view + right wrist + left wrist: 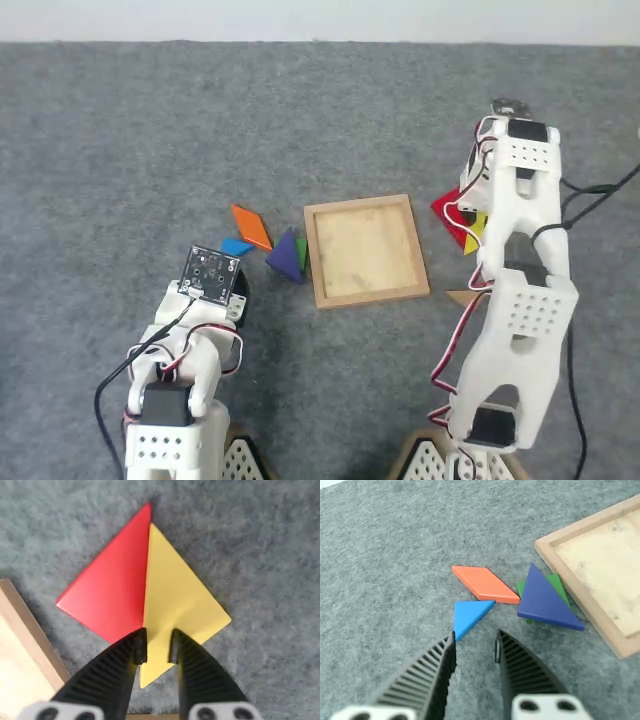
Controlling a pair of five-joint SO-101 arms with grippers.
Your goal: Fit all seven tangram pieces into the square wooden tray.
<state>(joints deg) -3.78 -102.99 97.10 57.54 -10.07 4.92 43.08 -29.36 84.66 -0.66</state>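
- Square wooden tray [358, 205]: flat on the grey felt counter [120, 150], mid-scene between the two arms. Its bare floor shows from rim to rim. In the left wrist view the tray [585, 526] is cut off by the frame edge.
- Orange parallelogram [252, 226] [485, 583]: left of the tray, its corner touching the light blue triangle [236, 246] [469, 615].
- Dark blue triangle [285, 256] [545, 602]: just beside the tray's left rim, lying on a green piece [301, 253] [556, 582] that is mostly hidden, so its shape cannot be made out.
- Red triangle [450, 212] [112, 590] and yellow triangle [474, 232] [180, 600]: right of the tray, edge to edge, partly covered by the right arm in the high view.
- Tan piece [462, 297]: near the tray's near right corner, mostly hidden by the arm.
- Left claw [475, 645]: released, partly open, just near of the light blue triangle.
- Right claw [155, 645]: narrowly parted, over the yellow triangle beside the red-yellow seam, gripping nothing.
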